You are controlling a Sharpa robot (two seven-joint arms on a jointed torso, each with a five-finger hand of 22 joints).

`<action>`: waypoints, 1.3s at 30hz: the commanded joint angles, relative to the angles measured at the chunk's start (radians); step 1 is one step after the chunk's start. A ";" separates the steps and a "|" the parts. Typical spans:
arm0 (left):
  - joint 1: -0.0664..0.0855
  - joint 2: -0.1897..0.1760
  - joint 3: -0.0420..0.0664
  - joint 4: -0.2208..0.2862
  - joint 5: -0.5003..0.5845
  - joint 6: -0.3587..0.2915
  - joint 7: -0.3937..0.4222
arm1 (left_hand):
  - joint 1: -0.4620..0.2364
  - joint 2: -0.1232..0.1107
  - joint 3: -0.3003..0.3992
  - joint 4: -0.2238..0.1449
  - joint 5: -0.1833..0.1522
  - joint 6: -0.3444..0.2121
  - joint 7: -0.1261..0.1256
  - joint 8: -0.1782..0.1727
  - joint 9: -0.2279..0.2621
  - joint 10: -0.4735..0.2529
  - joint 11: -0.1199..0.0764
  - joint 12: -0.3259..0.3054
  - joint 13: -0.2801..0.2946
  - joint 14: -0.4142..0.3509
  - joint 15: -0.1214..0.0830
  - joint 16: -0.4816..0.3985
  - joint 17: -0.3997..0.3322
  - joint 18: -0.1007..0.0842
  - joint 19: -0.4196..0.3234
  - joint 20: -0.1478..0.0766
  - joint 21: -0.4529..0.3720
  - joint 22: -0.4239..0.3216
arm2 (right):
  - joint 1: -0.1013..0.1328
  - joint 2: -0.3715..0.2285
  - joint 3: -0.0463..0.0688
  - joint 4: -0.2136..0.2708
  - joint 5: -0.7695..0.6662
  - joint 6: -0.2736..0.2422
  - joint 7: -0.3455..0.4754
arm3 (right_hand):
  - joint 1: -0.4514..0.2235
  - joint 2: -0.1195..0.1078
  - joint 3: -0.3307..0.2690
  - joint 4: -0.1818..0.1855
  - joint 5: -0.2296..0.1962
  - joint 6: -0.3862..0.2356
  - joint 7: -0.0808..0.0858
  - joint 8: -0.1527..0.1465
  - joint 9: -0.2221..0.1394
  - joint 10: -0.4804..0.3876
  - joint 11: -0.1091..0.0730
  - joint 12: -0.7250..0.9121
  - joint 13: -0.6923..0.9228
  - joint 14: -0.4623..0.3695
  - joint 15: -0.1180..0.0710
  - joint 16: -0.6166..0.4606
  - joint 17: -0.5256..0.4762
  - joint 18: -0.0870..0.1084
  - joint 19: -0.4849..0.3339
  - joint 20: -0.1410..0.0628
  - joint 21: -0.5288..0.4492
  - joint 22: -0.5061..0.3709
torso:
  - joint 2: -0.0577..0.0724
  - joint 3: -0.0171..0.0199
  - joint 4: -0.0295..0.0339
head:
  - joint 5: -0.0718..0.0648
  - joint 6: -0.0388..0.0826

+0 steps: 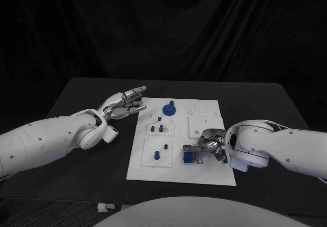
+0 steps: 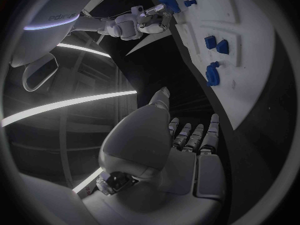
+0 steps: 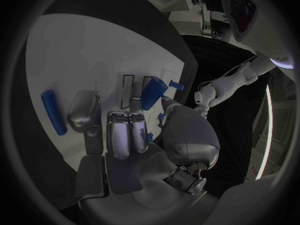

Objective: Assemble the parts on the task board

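The white task board (image 1: 204, 175) lies in the middle of the table. My right hand (image 1: 208, 147) hovers over the board's near right part and pinches a blue block (image 1: 189, 156) between thumb and fingers; the right wrist view shows the block (image 3: 152, 92) at the fingertips of that hand (image 3: 125, 130). A blue rod (image 3: 53, 112) lies flat on the board beside it. My left hand (image 1: 126, 105) hovers open with straight fingers, just off the board's far left edge. A round blue part (image 1: 169, 110) stands at the board's far side.
Small blue pegs (image 1: 158, 127) stand in a raised plate at the board's left middle, and another peg (image 1: 157, 154) stands in the plate nearer me. The black table (image 1: 89, 94) runs wide around the board. The left wrist view shows the board (image 2: 250, 60) beyond my left hand (image 2: 181, 140).
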 commanded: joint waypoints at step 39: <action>-0.011 -0.007 0.001 0.002 0.006 0.025 -0.010 | -0.003 0.016 0.001 -0.005 0.008 0.002 0.014 -0.001 0.001 -0.001 0.012 0.005 0.001 0.006 0.012 0.008 0.002 -0.025 0.008 0.000 0.004 -0.001 | -0.016 -0.059 0.000 0.084 -0.317 -0.058 0.106 | 0.238 -0.083 -0.140 0.029 -0.028 -0.179 -0.034 0.441 0.580 0.106 -0.032 0.003 0.263 0.104 -0.021 0.003 0.264 0.008 0.010 -0.018 -0.007 0.137 | 0.000 0.0006 -0.0007 | 0.005 0.000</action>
